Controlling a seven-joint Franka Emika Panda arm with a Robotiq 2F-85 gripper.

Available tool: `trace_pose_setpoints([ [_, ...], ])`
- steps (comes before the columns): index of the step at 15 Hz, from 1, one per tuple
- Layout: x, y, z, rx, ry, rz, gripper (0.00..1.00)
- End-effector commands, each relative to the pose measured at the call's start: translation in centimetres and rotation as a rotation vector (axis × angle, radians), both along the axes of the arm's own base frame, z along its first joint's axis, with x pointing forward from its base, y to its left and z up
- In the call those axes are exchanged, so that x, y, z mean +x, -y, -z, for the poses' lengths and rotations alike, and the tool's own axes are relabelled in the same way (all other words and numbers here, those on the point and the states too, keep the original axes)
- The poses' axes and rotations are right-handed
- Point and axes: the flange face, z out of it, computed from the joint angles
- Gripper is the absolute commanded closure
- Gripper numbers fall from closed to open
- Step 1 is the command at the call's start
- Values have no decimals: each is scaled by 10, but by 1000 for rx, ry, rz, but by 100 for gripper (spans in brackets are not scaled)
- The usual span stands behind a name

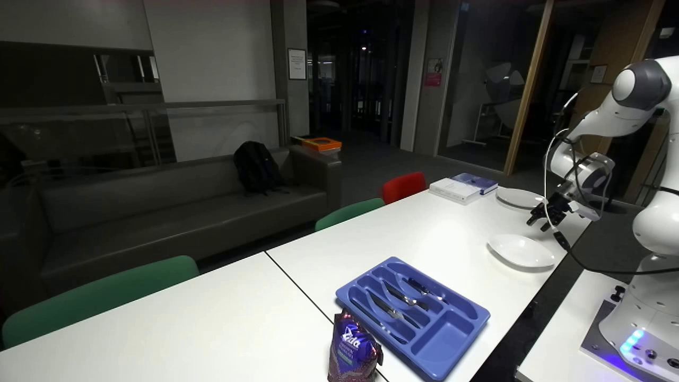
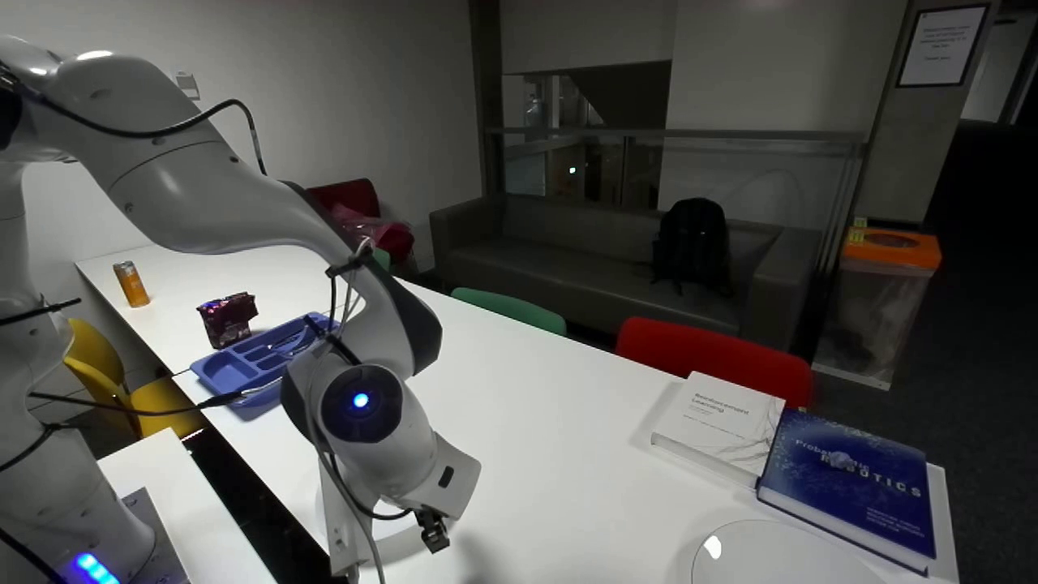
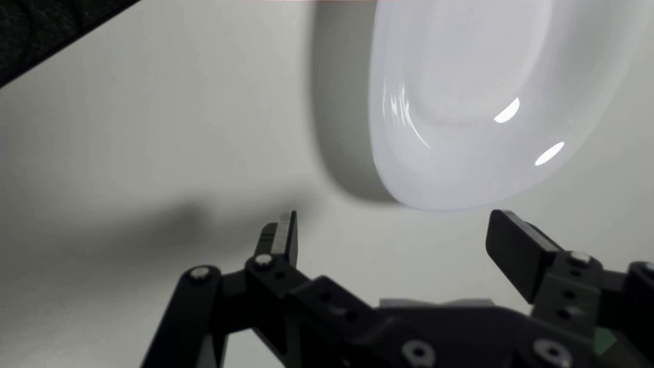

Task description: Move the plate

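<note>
Couch (image 1: 175, 225): b/g, well off from gripper (image 1: 539, 223). White table (image 1: 403, 233): directly under gripper, w/ gripper hanging over it. Arm (image 2: 203, 191): above/behind gripper; in an exterior view its wrist end blocks most of gripper. Orange-lid bin (image 2: 872, 312): well apart from gripper, off the tbl. Red chair (image 1: 404, 188) + green chairs (image 1: 350, 214): across tbl from gripper. Yellow chair (image 2: 166, 410): well apart, L of gripper in an exterior view. Backpack (image 2: 692, 243): up on couch, far from gripper. Blue tray (image 1: 445, 337), cutlery (image 1: 406, 296) in it: same tbl, down-L of gripper in an exterior view, apart.

Plate (image 1: 519, 198): round, white, flat on tbl, near gripper but apart; partly out of frame in an exterior view. White book (image 2: 718, 418) + blue book (image 2: 847, 483): past plate from gripper; blue one right beside plate rim, can't tell if touching. White dish (image 3: 480, 92): closest obstacle, just off gripper's tips in wrist view; on opp. side of gripper from plate. Purple foil bag (image 1: 350, 350): past tray from gripper. Cable (image 1: 610, 272): hangs off arm, passes just beside gripper in an exterior view. Gripper itself: jaws wide apart, tbl showing btwn. Orange can (image 2: 131, 284): farthest along tbl from gripper, past bag.
</note>
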Motion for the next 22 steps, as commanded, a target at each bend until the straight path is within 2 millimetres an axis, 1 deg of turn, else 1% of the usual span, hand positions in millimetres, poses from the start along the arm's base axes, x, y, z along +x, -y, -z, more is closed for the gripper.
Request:
trace_pose_setpoints([
  [1, 5, 1, 3, -50, 41, -23, 0],
  [7, 12, -5, 14, -51, 137, -47, 0],
  [17, 15, -13, 37, -106, 177, -281, 0],
  [22, 19, -19, 45, -144, 186, -406, 0],
])
